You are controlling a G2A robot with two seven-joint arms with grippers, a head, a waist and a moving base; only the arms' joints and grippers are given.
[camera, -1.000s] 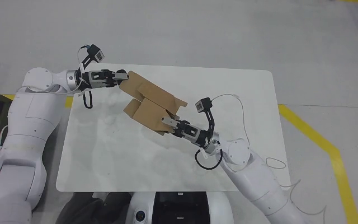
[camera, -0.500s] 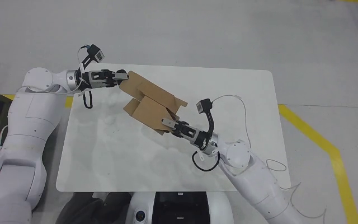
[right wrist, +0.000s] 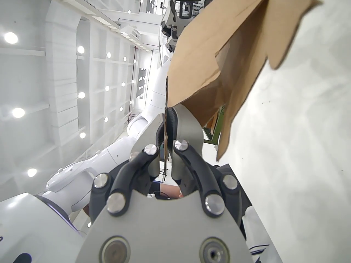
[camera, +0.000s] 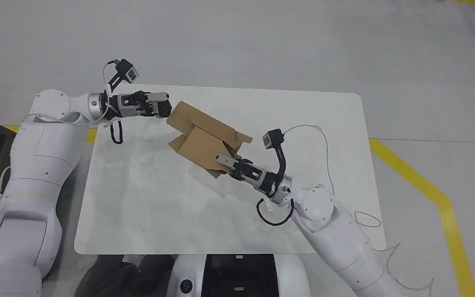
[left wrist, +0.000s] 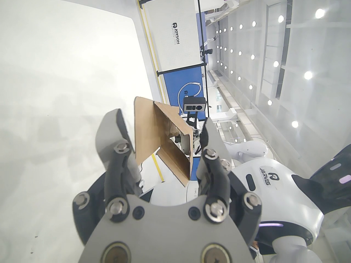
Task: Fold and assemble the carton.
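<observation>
Two sets of jaws are at the carton (camera: 202,137), one on each side of it, and they are not in the same state. The right jaws are closed on the carton: in the right wrist view a thin cardboard edge stands between the fingers (right wrist: 189,127), which press it from both sides, and the brown panels spread out beyond them. From the top you see these jaws at the carton's side that is nearer to the robot, and the right arm (camera: 320,211) stretches away from that side. The left jaws are wide apart and hold nothing. In the left wrist view their fingers (left wrist: 116,132) are spread, and the carton appears in the gap between them, farther out than the tips. From the top you find them just beside the carton's far corner, on the side of the left arm (camera: 74,108); whether a tip touches that corner you cannot tell. The carton is partly opened and tilted, with flaps sticking out at its ends. Under the carton lies the white worktop (camera: 148,200). Whether the carton's lowest flap rests on it you cannot tell.
</observation>
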